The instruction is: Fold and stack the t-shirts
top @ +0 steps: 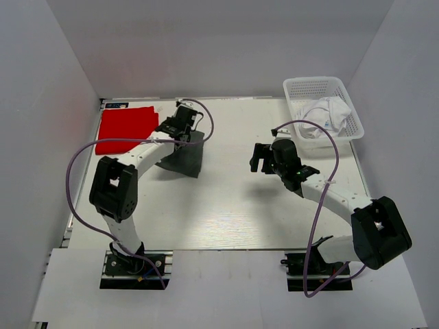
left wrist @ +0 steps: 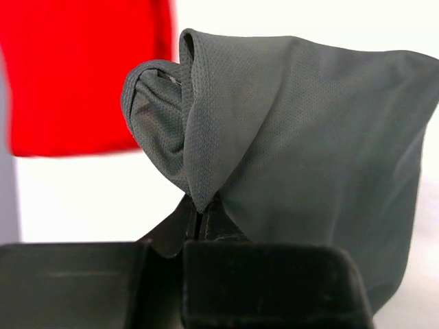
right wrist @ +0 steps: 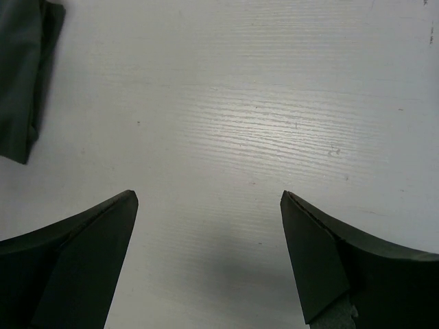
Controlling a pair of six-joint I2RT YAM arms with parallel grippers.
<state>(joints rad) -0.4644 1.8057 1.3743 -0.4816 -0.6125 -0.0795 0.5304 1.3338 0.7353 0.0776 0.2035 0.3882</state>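
Observation:
A folded red t-shirt (top: 125, 128) lies flat at the table's back left; it also shows in the left wrist view (left wrist: 75, 68). Just right of it a dark grey-green t-shirt (top: 184, 156) is lifted at its top edge, where my left gripper (top: 180, 127) is shut on the cloth. In the left wrist view the dark grey-green t-shirt (left wrist: 295, 137) bunches and drapes from my left gripper (left wrist: 199, 218). White t-shirts (top: 326, 115) sit crumpled in the basket. My right gripper (top: 259, 157) hovers open over bare table mid-right (right wrist: 209, 199), holding nothing.
The white mesh basket (top: 299, 88) stands at the back right corner. White walls close the table on the left, back and right. An edge of the dark t-shirt (right wrist: 24, 75) shows at the upper left of the right wrist view.

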